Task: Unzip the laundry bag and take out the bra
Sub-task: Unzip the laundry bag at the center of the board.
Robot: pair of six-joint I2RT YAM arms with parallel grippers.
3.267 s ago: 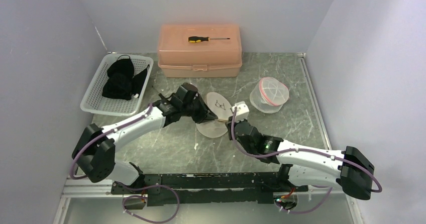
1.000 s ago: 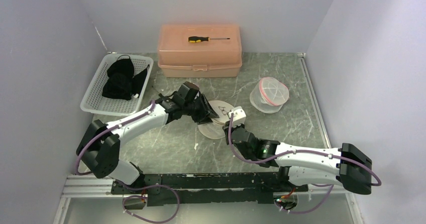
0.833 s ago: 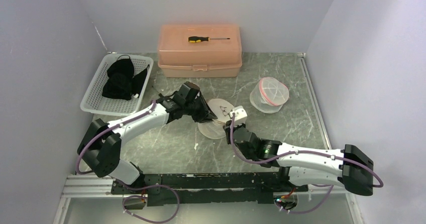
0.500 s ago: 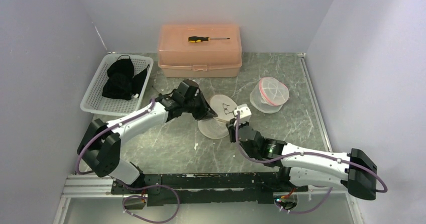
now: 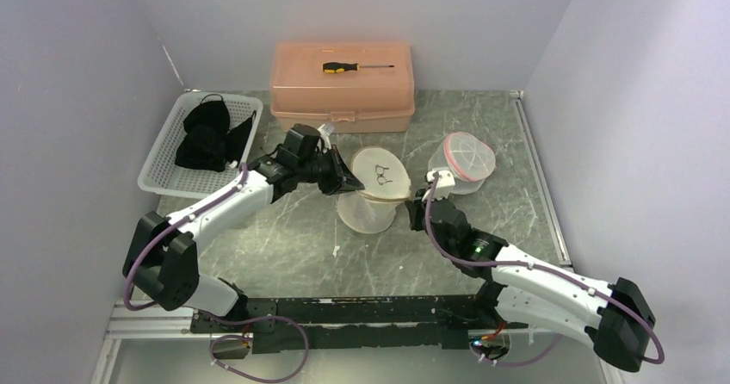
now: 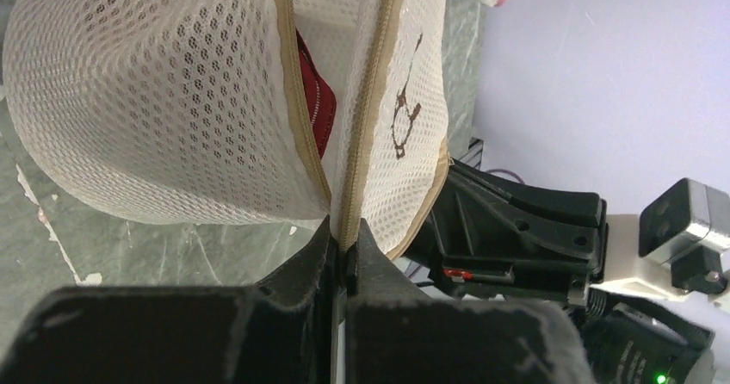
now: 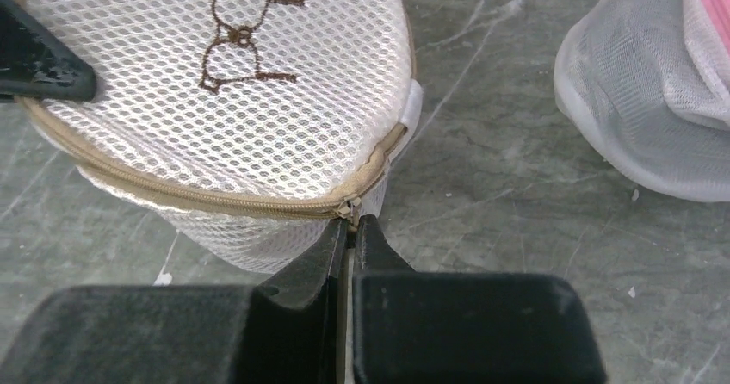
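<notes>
A round mesh laundry bag (image 5: 366,216) is seen on the table (image 5: 284,246), near its middle, between the two arms. The left gripper (image 6: 345,255) is clamped on the bag's rim at the zipper seam, on the side nearer the basket. Its fingers (image 6: 284,285) are pressed together with the tan tape caught between them. The right gripper (image 7: 349,229) is closed on the zipper pull (image 7: 347,205) at the opposite side of the bag, its tips pinched tight around the small metal tab.

The zipper is partly undone. In the left wrist view a gap is shown between the two tan tapes, and red fabric of the bra (image 6: 315,108) is visible through it — inside the bag, not out of it. A small brown bra motif (image 7: 245,31) is stitched on the bag's lid.

A second mesh bag (image 5: 465,164) with pink trim lies just beyond the right gripper, apart from the first. At the back a salmon toolbox (image 5: 344,100) is placed with a screwdriver (image 5: 355,67) on its lid — and to its left a white basket (image 5: 155,164) holds black clothes (image 5: 207,134).
</notes>
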